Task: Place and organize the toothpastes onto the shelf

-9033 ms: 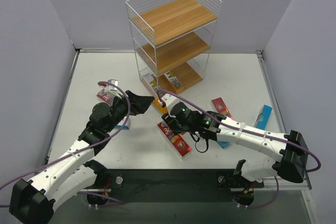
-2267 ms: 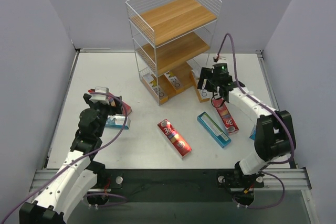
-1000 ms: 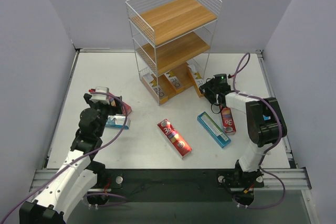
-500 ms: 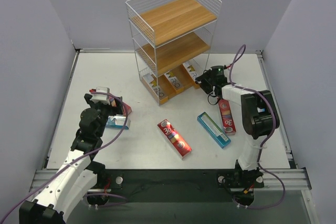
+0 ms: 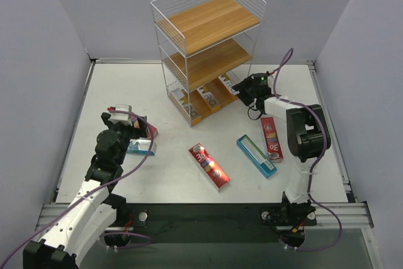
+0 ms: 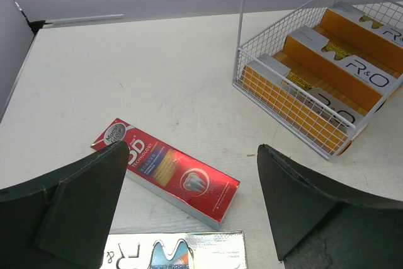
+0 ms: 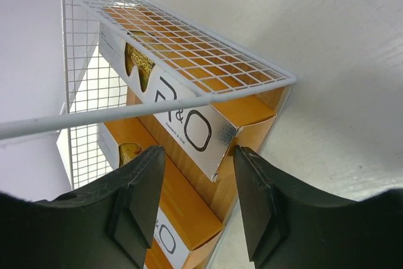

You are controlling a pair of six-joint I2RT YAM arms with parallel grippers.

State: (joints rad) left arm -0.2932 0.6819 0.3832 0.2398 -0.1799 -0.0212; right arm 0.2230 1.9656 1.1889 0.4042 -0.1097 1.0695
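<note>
Our right pincer [image 7: 196, 155] reaches in at the right-hand end of the bottom tier of the shelf [image 5: 208, 23]. Its two fingers [image 7: 141, 200] stand either side of the near end of an orange-and-white carton [image 7: 182, 124] marked "R&O". The carton's end fills most of the gap between them, but we cannot tell whether the pads press on it or merely flank it. That carton lies on the lowest wooden board under the white wire rail, with a second orange-and-white carton [image 7: 182, 212] just beside it. From above we count three such cartons side by side on that tier, the third carton [image 5: 186, 102] at the left end.

Our left pincer [image 6: 193, 149] is held well above the left part of the counter [image 5: 126, 86], its jaws wide apart and gripping nothing. Below it a red carton marked "3D" [image 6: 167, 181] lies flat and slantwise. Just nearer to us is a teal-and-silver carton [image 6: 173, 253], of which the wrist view shows part of the silver printed face.

Three more cartons lie flat on the counter, apart from the shelf. They are a middle red carton [image 5: 209, 165], a teal-and-white carton [image 5: 256, 155] to its right, and a right red carton [image 5: 271, 138] close to the right arm [image 5: 302, 137].
</note>
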